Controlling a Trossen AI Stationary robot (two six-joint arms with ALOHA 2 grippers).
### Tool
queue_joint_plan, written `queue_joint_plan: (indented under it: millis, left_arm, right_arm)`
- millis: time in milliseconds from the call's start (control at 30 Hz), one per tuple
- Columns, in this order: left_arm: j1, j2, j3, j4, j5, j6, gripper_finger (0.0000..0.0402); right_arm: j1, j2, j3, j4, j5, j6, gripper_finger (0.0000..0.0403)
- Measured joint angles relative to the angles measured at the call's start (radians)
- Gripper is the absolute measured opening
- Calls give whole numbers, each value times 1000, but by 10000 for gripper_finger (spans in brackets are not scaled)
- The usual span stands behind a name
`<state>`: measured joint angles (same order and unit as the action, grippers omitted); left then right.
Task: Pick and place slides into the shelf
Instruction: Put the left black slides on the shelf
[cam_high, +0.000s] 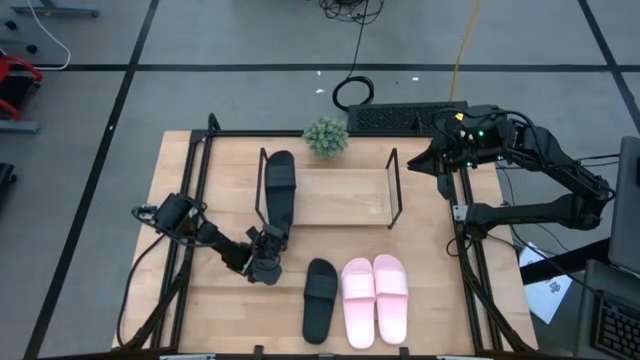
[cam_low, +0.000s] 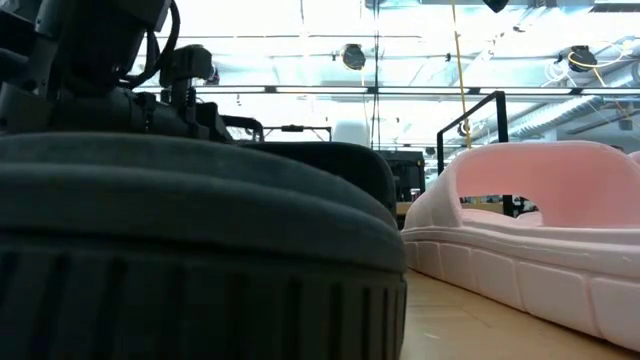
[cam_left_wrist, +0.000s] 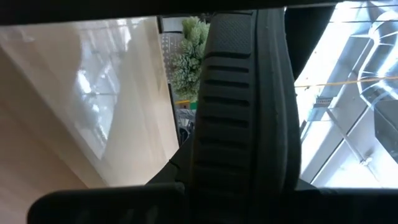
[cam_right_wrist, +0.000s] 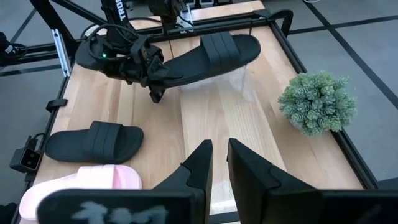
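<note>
The left pincer (cam_high: 268, 243) was clenched on the heel end of a matte black open-toe slide sandal (cam_high: 279, 196), near the middle of the light wooden counter (cam_high: 430, 300). From the high view that held slide stretched from the pincer up over the left end of the low shelf (cam_high: 330, 195), a thin black wire rack with a pale wooden board base; the right wrist view showed it lifted and tilted, toe end over the shelf board, and whether it touched the board could not be told. The left wrist view showed the ribbed black sole (cam_left_wrist: 242, 112) as an upright band just right of the middle. The second matte black slide (cam_high: 319, 298) lay flat on the counter in front of the shelf, and just beside it on its right the two light pink slides (cam_high: 376, 297) lay side by side, touching each other. A small green bushy plant (cam_high: 326, 135) stood at the counter's far edge behind the shelf. The right pincer (cam_right_wrist: 219, 163) hung above the counter's far right corner, well apart from all the slides, holding nothing, its two dark fingers (cam_right_wrist: 199, 165) with only a narrow gap between them.
</note>
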<state>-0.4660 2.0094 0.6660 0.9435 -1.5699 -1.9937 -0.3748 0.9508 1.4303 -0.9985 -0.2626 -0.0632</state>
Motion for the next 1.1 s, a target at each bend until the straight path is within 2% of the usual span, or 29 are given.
queue_joint_plan:
  millis: [300,400,633,1100]
  left_arm:
    - [56,0,-15,-12,123,-32,54]
    - [63,0,-15,-39,128,-54,54]
    - [30,-2,-13,-130,116,-226,54]
    - [16,-2,-13,-128,118,-226,68]
  right_arm:
    - [0,1,0,6,0,16,43]
    - [0,1,0,7,0,22,43]
    - [0,1,0,7,0,17,43]
    - [0,2,0,29,0,25,43]
